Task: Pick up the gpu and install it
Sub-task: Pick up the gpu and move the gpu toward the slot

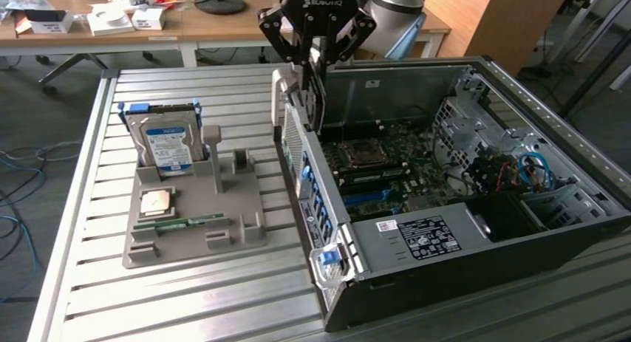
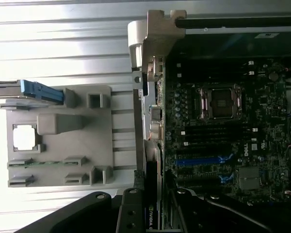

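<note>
Hand of one robot arm is closed on one thin dark-green gpu card with pale metal bracket, held upright over one open black computer case.

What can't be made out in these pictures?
- Exterior view: the gpu stands at a slant, so its fan side is only partly seen; the claw covers its top.
- Exterior view: where the gpu's lower edge ends is lost against the case wall.
- Wrist view: the claw covers one end of the gpu.
- Wrist view: the drive is cut off by the picture's edge.
- Exterior view: the sticker print is too small to read.
</note>
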{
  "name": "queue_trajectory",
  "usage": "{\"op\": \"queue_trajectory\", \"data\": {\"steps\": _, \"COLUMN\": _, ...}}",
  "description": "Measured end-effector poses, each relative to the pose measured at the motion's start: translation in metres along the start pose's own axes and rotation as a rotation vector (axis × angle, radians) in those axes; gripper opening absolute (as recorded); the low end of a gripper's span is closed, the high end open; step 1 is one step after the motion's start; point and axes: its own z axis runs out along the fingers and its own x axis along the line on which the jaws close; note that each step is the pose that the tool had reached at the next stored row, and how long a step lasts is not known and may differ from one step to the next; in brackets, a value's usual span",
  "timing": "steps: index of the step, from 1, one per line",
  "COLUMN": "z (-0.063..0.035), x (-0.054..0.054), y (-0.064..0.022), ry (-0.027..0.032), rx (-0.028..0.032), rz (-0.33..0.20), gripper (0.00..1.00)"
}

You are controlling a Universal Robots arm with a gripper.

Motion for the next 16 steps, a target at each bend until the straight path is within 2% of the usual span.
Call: {"op": "queue_trajectory", "data": {"steps": 16, "z": 0.001, "x": -0.037, "y": 0.0028, "ry": 0.0005, "rx": -0.0064, "rz": 0.0, "gripper": 0.26}}
